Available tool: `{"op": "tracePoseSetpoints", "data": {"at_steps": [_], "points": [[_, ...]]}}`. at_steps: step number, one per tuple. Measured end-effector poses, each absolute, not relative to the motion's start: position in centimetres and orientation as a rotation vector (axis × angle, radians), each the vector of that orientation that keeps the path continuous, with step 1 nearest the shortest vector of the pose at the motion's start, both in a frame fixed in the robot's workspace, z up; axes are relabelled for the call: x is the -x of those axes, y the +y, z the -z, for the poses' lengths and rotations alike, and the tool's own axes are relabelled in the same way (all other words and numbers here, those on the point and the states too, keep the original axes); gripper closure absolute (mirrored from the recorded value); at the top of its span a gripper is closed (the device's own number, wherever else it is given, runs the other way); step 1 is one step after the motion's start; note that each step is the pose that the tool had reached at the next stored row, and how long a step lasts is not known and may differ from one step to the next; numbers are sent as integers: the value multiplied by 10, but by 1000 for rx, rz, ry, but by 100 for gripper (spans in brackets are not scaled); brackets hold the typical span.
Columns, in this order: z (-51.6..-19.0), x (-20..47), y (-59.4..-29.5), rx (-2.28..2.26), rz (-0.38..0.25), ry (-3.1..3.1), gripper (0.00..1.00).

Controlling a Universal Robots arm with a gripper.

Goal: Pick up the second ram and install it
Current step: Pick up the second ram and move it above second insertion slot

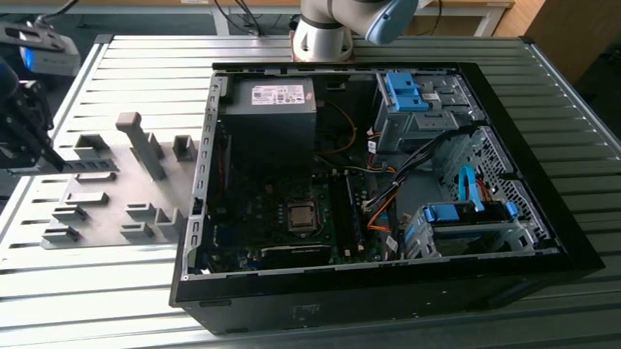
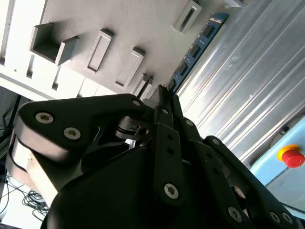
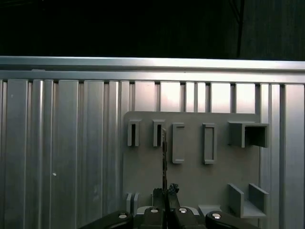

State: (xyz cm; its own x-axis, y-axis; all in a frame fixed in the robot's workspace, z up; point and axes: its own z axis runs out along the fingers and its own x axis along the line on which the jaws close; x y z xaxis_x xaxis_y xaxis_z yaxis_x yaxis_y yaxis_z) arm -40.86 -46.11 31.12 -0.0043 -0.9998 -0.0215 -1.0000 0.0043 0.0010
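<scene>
The gripper's (image 2: 162,93) fingers are pressed together, pinching one end of the second ram (image 2: 196,49) (seen edge-on in the first wrist view). The stick is held above the grey fixture plate (image 3: 190,176) and its rectangular slots (image 3: 178,143). Farther off, the open computer case (image 1: 201,182) holds a power supply (image 1: 276,98) and blue drive cages (image 1: 464,214).

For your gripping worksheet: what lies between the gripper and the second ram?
Nothing lies between them. In both wrist views the gripper is shut directly on one end of the second ram.
</scene>
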Motion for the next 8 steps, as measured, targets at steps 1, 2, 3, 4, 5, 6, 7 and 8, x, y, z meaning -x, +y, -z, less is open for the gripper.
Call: {"op": "tracePoseSetpoints", "data": {"at_steps": [1, 2, 3, 4, 5, 6, 7, 8], "points": [[-316, 409, -461, 2206, -25, 2216, 86], [-320, 409, -461, 2206, -25, 2216, 86], [-324, 409, -461, 2206, -25, 2216, 86], [-328, 409, -461, 2206, -25, 2216, 86], [-332, 409, -461, 2206, -25, 2216, 86], [-335, 409, -461, 2206, -25, 2216, 86], [-338, 409, -461, 2206, -25, 2216, 86], [-341, 409, -461, 2206, -25, 2216, 86]]}}
